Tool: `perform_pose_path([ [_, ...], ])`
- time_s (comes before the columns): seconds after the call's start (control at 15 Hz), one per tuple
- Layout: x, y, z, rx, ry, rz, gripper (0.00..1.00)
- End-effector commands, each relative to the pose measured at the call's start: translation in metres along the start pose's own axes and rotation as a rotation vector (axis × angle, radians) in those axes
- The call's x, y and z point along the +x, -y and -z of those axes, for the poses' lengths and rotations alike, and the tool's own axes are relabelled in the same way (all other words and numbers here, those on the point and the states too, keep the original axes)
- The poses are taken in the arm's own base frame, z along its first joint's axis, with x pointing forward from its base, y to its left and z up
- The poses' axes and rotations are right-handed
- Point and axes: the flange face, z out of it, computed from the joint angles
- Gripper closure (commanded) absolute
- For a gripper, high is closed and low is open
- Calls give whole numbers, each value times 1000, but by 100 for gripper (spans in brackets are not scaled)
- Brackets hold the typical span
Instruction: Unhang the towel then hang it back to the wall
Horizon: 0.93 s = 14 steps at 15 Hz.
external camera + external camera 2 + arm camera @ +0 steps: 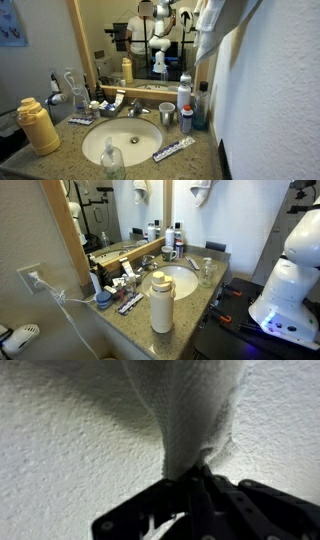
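Note:
The pale grey-white towel (185,410) is bunched into a narrow fold that runs from my gripper (195,472) against the rough white wall (60,440). The gripper's dark fingers are shut on the towel's upper part, close to the wall. In both exterior views the towel (212,28) (201,192) hangs high on the wall (270,90) above the right end of the counter. The gripper itself is hard to make out there.
Below the towel is a granite counter (60,150) with a sink (120,140), a faucet (135,108), a yellow bottle (38,125), a cup (167,116) and several small bottles (185,100). A wood-framed mirror (85,45) stands behind. The robot's white base (290,290) stands beside the counter.

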Motion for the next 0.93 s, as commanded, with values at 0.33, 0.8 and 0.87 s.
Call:
perform_pose_path([
  [0.33, -18, -28, -27, -21, -3, -2, 99],
  [0.8, -54, -11, -13, 67, 39, 68, 99],
  [0.87, -59, -10, -12, 75, 43, 76, 99],
])
